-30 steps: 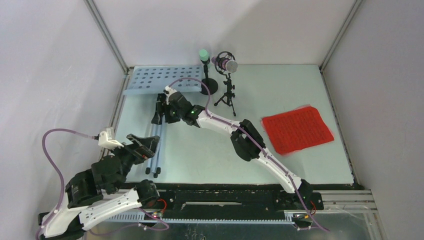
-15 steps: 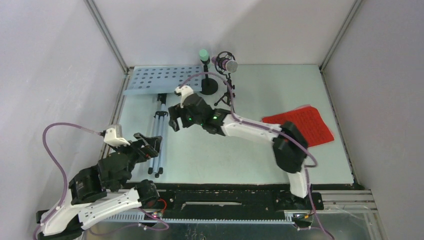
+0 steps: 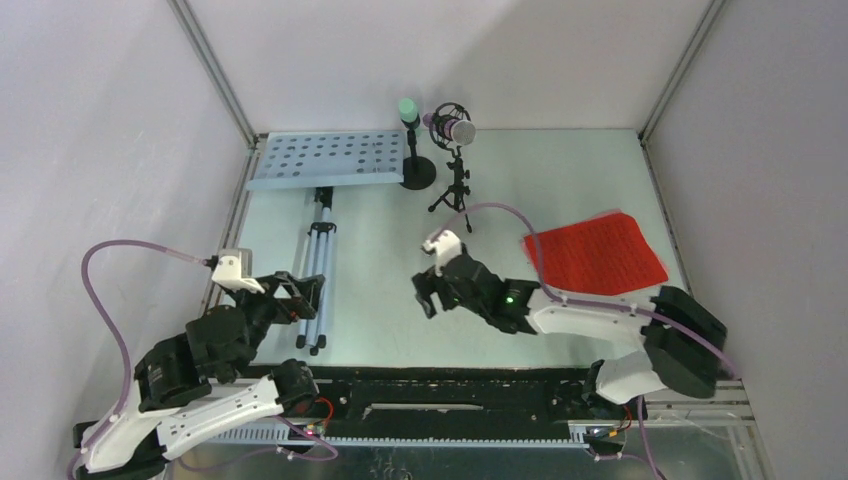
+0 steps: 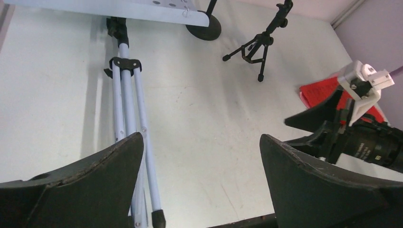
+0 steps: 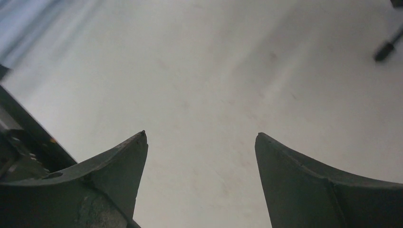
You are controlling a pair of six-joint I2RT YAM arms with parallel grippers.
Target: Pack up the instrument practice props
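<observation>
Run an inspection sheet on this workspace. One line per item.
Surface: pale table, no spills seen.
Job's things: music desk flat at back left, tripod lying folded in front of it; score sheets flat at right; mint microphone upright on round-base mount; purple microphone upright on three-legged mount.
Clutter: nothing seen.
Grippers: left gripper open beside the tripod's legs; right gripper open over bare table; neither holds anything.
Cables: left cable and right cable loop free from the wrists; no snag seen.
Surroundings: plain walls, metal frame posts.

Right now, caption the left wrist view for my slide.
Open left hand poised over the blue-grey tripod, right hand open nearby.
</observation>
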